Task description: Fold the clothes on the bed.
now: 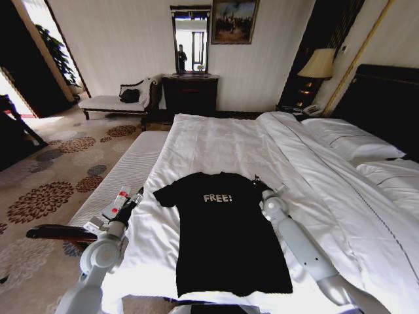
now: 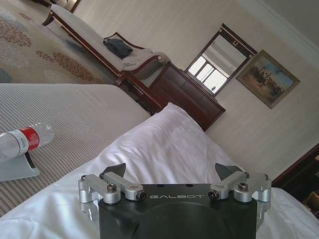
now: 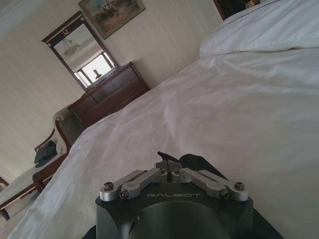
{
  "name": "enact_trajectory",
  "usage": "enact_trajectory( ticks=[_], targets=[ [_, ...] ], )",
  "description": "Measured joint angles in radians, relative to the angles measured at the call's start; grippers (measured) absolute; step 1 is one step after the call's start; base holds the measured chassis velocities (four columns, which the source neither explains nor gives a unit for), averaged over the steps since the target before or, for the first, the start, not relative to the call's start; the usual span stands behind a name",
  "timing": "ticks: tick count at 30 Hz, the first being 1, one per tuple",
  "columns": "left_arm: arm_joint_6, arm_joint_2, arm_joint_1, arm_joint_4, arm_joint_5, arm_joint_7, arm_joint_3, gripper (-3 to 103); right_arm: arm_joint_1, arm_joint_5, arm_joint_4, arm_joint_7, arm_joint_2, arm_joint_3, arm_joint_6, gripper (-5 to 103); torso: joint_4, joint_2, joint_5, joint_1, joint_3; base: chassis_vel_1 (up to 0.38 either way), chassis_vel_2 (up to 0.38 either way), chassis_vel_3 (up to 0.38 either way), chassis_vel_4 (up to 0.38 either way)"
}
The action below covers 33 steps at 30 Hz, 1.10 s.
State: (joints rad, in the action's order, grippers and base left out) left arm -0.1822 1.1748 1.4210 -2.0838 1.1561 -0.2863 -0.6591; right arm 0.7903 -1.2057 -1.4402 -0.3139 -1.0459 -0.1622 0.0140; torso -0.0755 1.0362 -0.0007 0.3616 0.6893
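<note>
You have the black T-shirt (image 1: 226,229) lying flat on the bed (image 1: 216,140), chest up, white "FREE" lettering readable, collar toward the far end of the bed and hem near the bed's near edge. The left sleeve is spread out; the fabric looks smooth, unfolded.

Your right gripper (image 1: 256,179) sits at the T-shirt's right shoulder, at the sleeve's upper edge. In the right wrist view the right gripper (image 3: 167,162) has its fingers drawn together, tips meeting over a fold of dark T-shirt fabric (image 3: 197,162). They appear pinched on the cloth, against the white sheet.

Your left gripper (image 1: 139,194) is off the T-shirt's left sleeve, near the bed's left edge, not touching the T-shirt. The left wrist view shows the left gripper (image 2: 172,170) with fingers spread wide apart, nothing between them, white bedding below.

Beside the bed's left edge runs a long white-cushioned bench (image 1: 124,173). A plastic bottle (image 2: 24,139) with a red label lies on it, just beyond the left gripper.

Past the bed's far end stand a dark dresser (image 1: 190,93) with a mirror (image 1: 190,39), and a chaise (image 1: 118,101) to its left.
</note>
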Motion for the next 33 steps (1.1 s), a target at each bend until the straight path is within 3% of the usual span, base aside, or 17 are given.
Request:
enact_trajectory(
  ticks=[9,21,27,30,33],
  targets=[
    [0.004,0.002,-0.003,0.018,-0.016,0.002,0.017,100,-0.023,0.045,0.036,0.101,-0.049,0.101,0.085,0,0.0000,0.000,-0.0001,0.000,0.000,0.000,0.000,0.000,0.000],
    [0.010,0.005,-0.014,0.053,-0.032,0.004,0.035,100,-0.022,0.128,0.095,0.135,-0.088,0.142,0.109,0,0.0001,0.000,0.0000,0.000,0.000,0.000,0.000,0.000,0.000],
    [0.001,0.011,-0.034,0.062,-0.030,-0.005,0.072,100,0.046,0.103,-0.012,0.138,-0.067,0.141,0.127,27,-0.0002,0.000,0.0001,0.000,0.000,0.000,0.000,0.000,0.000],
    [-0.002,0.012,-0.042,0.065,-0.032,-0.006,0.084,100,0.065,0.087,-0.055,0.127,-0.056,0.131,0.127,32,-0.0002,0.000,0.0003,0.000,0.000,0.000,0.000,0.000,0.000],
    [-0.009,0.007,-0.057,0.080,-0.029,-0.013,0.106,100,0.065,0.067,-0.084,0.111,-0.039,0.101,0.127,48,0.0001,0.000,0.0003,0.000,0.000,0.000,0.000,0.000,0.000]
  ],
)
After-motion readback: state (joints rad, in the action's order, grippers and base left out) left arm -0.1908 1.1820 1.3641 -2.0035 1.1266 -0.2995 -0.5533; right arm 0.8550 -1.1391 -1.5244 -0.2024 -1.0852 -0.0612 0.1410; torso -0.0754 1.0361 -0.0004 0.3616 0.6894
